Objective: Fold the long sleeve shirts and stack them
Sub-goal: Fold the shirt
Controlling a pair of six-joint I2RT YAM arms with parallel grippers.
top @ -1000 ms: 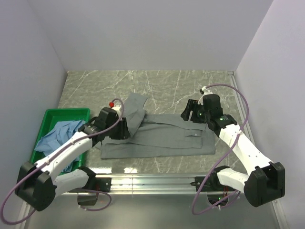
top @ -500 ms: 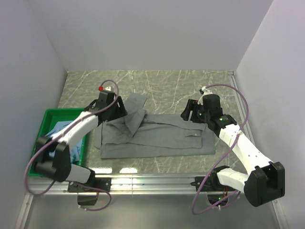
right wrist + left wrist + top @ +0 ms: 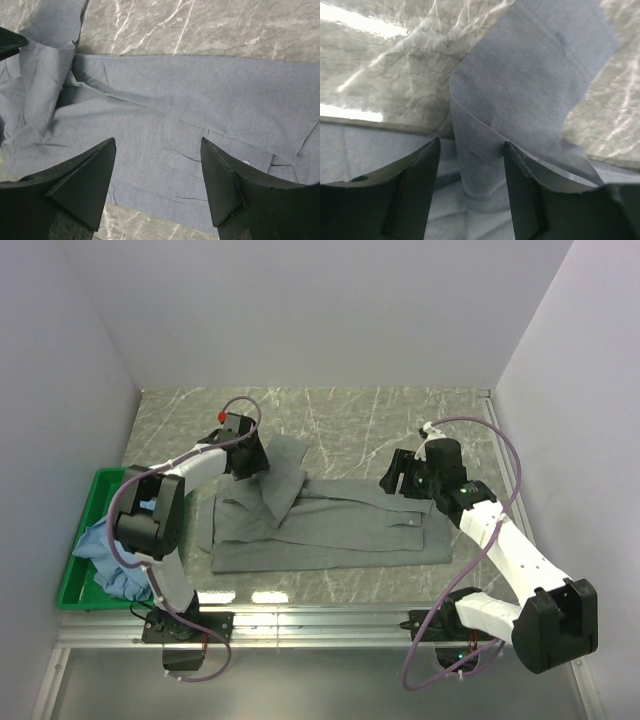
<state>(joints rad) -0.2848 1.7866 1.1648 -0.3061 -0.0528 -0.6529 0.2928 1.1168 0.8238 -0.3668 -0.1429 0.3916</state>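
A grey-green long sleeve shirt (image 3: 340, 530) lies folded lengthwise across the middle of the table. One sleeve (image 3: 285, 468) sticks out toward the back left. My left gripper (image 3: 258, 462) hovers at that sleeve (image 3: 530, 75) with its jaws open, and a fold of the cloth lies between its fingers (image 3: 415, 190). My right gripper (image 3: 392, 478) hangs open above the shirt's right part, near a buttoned cuff (image 3: 175, 160), holding nothing. The light blue shirt (image 3: 112, 548) is bunched in the green bin.
The green plastic bin (image 3: 100, 480) stands at the table's left edge. Marble table top (image 3: 360, 420) shows behind the shirt. White walls close in the left, back and right. The arm bases and rail run along the near edge.
The left arm swung from the shirt's left part toward the back, and its gripper now sits at the sleeve with wider jaws. The right arm has stayed still.
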